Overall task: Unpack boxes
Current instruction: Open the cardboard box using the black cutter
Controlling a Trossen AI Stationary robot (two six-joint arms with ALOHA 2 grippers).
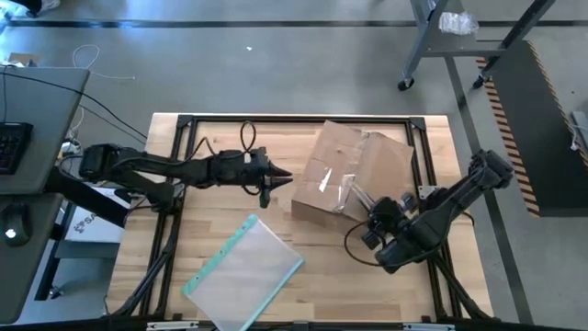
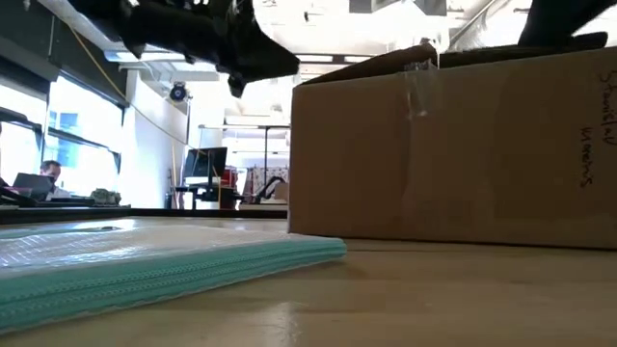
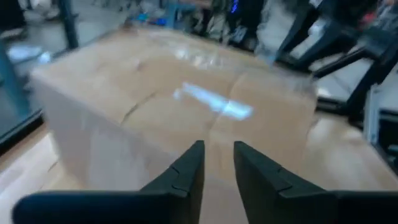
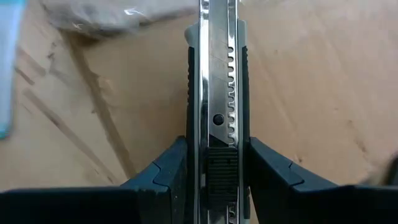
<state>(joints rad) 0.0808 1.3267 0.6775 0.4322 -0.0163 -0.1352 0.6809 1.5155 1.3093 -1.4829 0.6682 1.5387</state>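
The brown cardboard box (image 1: pixel 354 170) stands on its bottom at the table's far right, clear tape glinting on its top seam (image 3: pixel 214 102); it fills the right half of the low view (image 2: pixel 453 145). My left gripper (image 1: pixel 271 181) hovers left of the box, pointing level at it, its fingers (image 3: pixel 217 163) a narrow gap apart with nothing between them. My right gripper (image 1: pixel 372 213) is at the box's near right side, shut on a metal utility knife (image 4: pixel 217 93) that points at the cardboard (image 4: pixel 298 74). My right gripper pinches the utility knife's handle (image 4: pixel 217 171) between its two fingers, one on each long side. The knife lies along the fingers and sticks out ahead of them, slanting down toward the box. It is lifted clear of the table; its tip runs out of the frame.
A flat clear pouch with a teal edge (image 1: pixel 243 271) lies on the table's near middle (image 2: pixel 145 265). Black frame rails (image 1: pixel 294 119) border the tabletop. A desk with a keyboard (image 1: pixel 14 147) stands left of the table. A person (image 2: pixel 48 175) sits far off in the room.
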